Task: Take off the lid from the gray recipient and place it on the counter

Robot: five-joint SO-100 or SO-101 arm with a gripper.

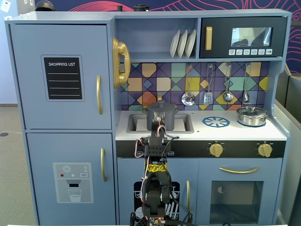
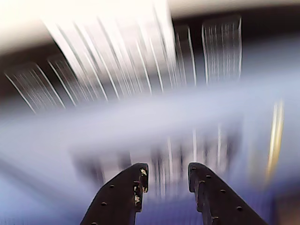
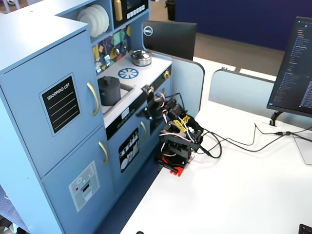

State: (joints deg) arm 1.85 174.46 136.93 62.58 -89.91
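Dark gray recipient (image 1: pixel 160 117) with matching gray lid (image 1: pixel 160 105), white counter (image 1: pixel 225 133), blue-white burner print (image 1: pixel 216 122), shiny silver pot (image 1: pixel 252 116), multicolour geometric backsplash (image 1: pixel 155 84), black gripper (image 2: pixel 166 176).

1. Shiny silver pot (image 1: pixel 252 116) with lid, standing right of the blue round burner print (image 1: pixel 216 122).
2. Above the burner print: hanging ladle (image 1: pixel 188 98), spatula (image 1: pixel 208 98) and spoons against the coloured tile backsplash (image 1: pixel 155 84).
3. Higher up: three white plates (image 1: pixel 183 43) upright on a shelf, microwave (image 1: pixel 243 36) to their right.
4. Far left of the burner print: "SHOPPING LIST" chalkboard (image 1: pixel 62 78) on the fridge door.
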